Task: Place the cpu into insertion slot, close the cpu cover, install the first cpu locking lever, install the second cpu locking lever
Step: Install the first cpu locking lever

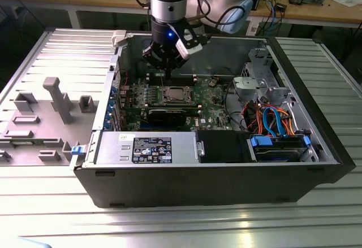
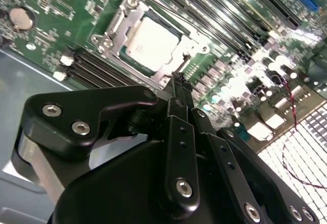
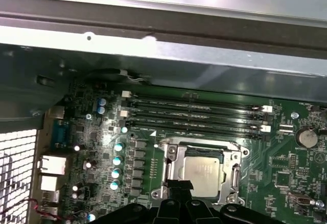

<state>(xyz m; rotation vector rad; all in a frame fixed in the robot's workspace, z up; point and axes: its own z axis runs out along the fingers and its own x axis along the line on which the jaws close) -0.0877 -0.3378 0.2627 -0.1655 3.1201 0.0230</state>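
Note:
The cpu [image 2: 153, 43] lies flat in the insertion slot [image 2: 104, 41] on the green board, its silvery top showing. The silver cpu cover [image 2: 118, 24] lies down around it as a frame. In the first wrist view the cpu [image 3: 204, 170] sits just beyond my fingertips. My gripper [image 2: 178, 77] is shut with nothing between its fingers, its tips hovering at the socket's near edge. In the exterior view the gripper [image 1: 164, 78] hangs inside the case just behind the cpu [image 1: 174, 95]. Whether the locking levers are latched I cannot tell.
Black memory slots [image 3: 194, 114] run beside the socket. The case's metal wall [image 3: 153, 40] rises behind the board. A power supply [image 1: 150, 146] and a drive cage with coloured cables [image 1: 271, 118] fill the case's front and the exterior view's right. A grey fixture [image 1: 56, 98] stands outside on the exterior view's left.

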